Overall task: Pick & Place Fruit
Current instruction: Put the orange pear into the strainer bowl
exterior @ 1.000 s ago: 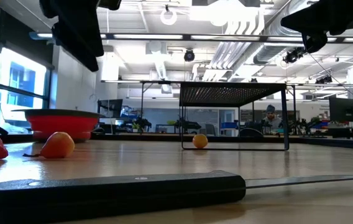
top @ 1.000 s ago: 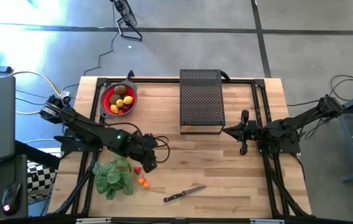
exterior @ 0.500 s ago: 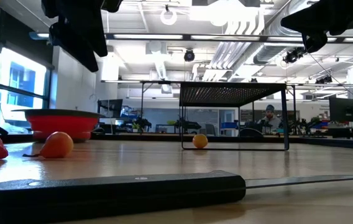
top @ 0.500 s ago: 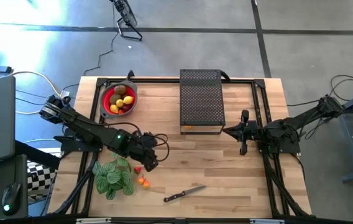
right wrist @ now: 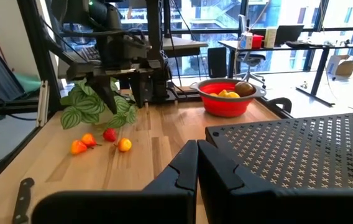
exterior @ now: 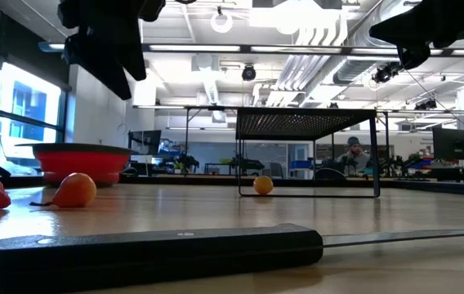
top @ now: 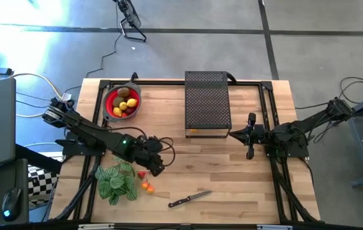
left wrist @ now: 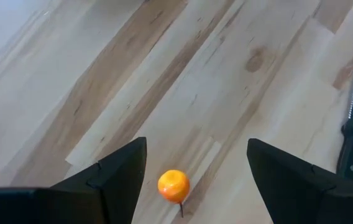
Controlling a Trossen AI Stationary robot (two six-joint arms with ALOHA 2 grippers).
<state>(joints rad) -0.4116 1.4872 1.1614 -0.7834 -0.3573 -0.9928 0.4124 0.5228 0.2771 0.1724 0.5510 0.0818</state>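
Note:
A small orange fruit lies on the wooden table, in the left wrist view between the fingers of my left gripper. That gripper hangs open above the table, slanting down, clear of the fruit. More small fruit lies beside it: a red piece and two orange ones. A red bowl at the far left holds several yellow, red and brown pieces. Another orange fruit sits under the black mesh rack. My right gripper waits shut at the right, pointing level.
A green striped plant stands at the near left, close to the loose fruit. A black-handled knife lies near the front edge. The mesh rack fills the far middle. Bare wood stretches between the two arms.
My left gripper has rolled a little about its own pointing line while staying in place above the loose fruit, still open. Nothing on the table has moved.

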